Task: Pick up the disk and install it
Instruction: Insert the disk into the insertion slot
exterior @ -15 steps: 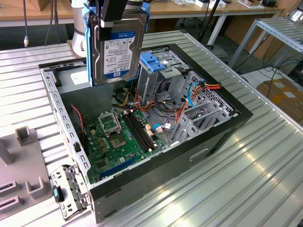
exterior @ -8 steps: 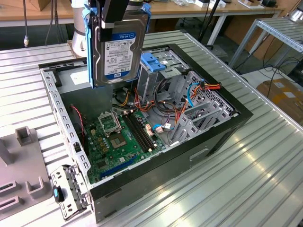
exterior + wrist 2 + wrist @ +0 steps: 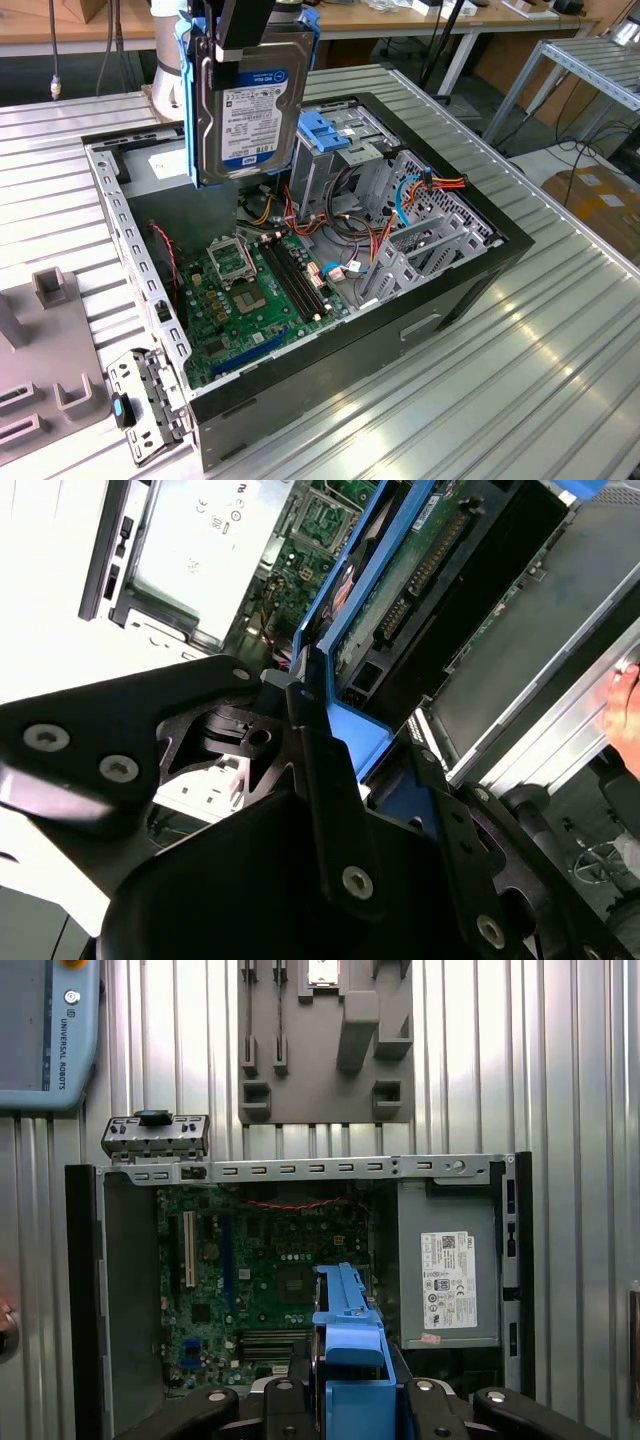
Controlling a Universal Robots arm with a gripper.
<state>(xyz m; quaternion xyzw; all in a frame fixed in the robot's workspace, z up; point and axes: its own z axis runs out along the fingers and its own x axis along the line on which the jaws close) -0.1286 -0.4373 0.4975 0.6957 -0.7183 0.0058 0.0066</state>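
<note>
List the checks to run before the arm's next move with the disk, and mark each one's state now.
1. Grip on the disk: ok, the gripper holds it upright at its top end.
2. Both blue side rails fitted: ok, one on each side.
3. Side of the computer case open: ok, the motherboard is exposed.
4. Disk clear of the case: ok, it hangs above the opening.
5. Inside of the drive cage free: cannot tell, the disk hides part of it.
6. Nearby orange cables away from the cage: cannot tell.

Blue-railed disk (image 3: 347, 1360) edge-on over the green motherboard (image 3: 250, 1280) in the open case (image 3: 85, 1310), grey white-stickered box (image 3: 448, 1275) beside the board.
</note>
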